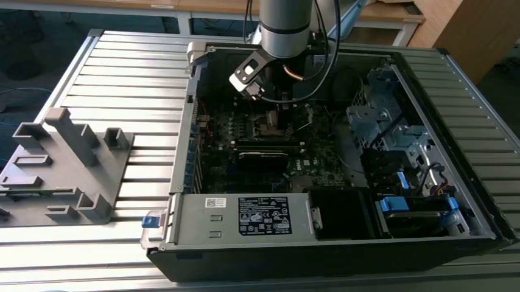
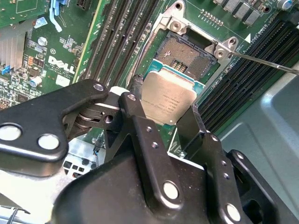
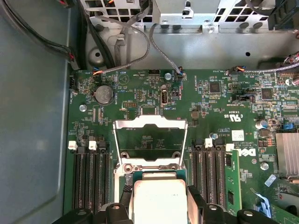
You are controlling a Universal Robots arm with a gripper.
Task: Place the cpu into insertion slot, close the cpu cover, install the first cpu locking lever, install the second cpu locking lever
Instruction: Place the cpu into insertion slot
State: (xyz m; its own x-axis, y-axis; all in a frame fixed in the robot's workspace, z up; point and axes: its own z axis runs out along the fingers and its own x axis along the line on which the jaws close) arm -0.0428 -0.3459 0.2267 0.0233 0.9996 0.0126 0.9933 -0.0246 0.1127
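My gripper (image 2: 164, 106) is shut on the cpu (image 2: 167, 95), a flat square chip with a dull silver top, pinched at two opposite edges by the black fingers (image 2: 134, 100). The chip hangs tilted just above and partly over the insertion slot (image 2: 186, 55), whose dark pin field lies bare inside its metal rim. In the first wrist view the cpu (image 3: 156, 198) sits between the fingers, and beyond it the cpu cover (image 3: 150, 125) stands swung open. A thin metal locking lever (image 2: 266, 62) sticks out beside the socket. In the exterior view the gripper (image 1: 279, 108) hovers over the motherboard inside the case.
Long black memory slots (image 3: 91, 175) flank the socket on both sides. Cables (image 3: 133, 44) loop along the case wall. The open computer case (image 1: 422, 79) holds drive bays (image 1: 382, 121) and a power supply (image 1: 243, 216). A grey fixture (image 1: 65, 164) stands on the slatted table at the exterior view's left.
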